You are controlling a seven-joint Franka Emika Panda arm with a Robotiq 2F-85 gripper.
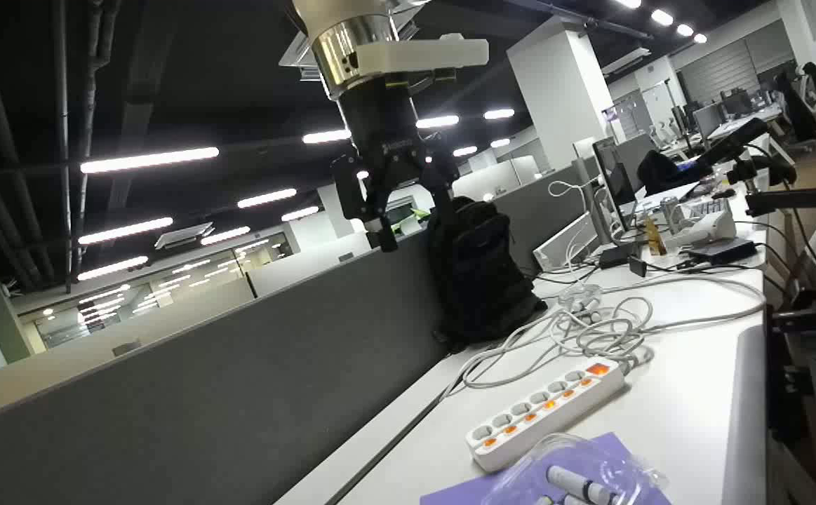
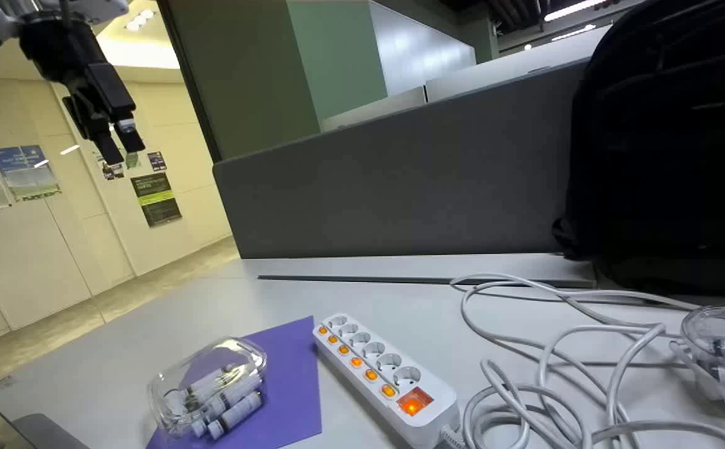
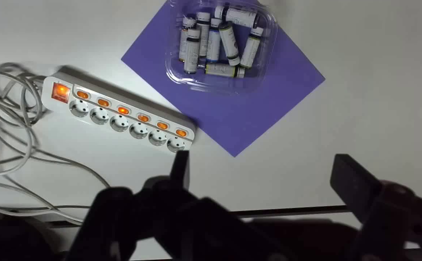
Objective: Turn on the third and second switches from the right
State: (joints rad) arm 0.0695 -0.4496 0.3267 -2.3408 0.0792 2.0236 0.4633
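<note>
From the right, the third small switch (image 2: 356, 362) glows, seemingly done; the second small switch (image 2: 371, 375) looks unlit, likely remaining. My end effector (image 3: 264, 170) hangs released, empty.

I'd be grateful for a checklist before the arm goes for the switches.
1. Small switches unblocked in wrist view: ok.
2. Main switch lit: ok.
3. Second and third lit, from either end: not ok; only the third small switch from the main switch glows brightly.
4. Which end counts as right: cannot tell; wrist and exterior views reverse it.
5. End effector empty: ok; open.
6. End effector at switches: not ok; it hangs well above.
</note>
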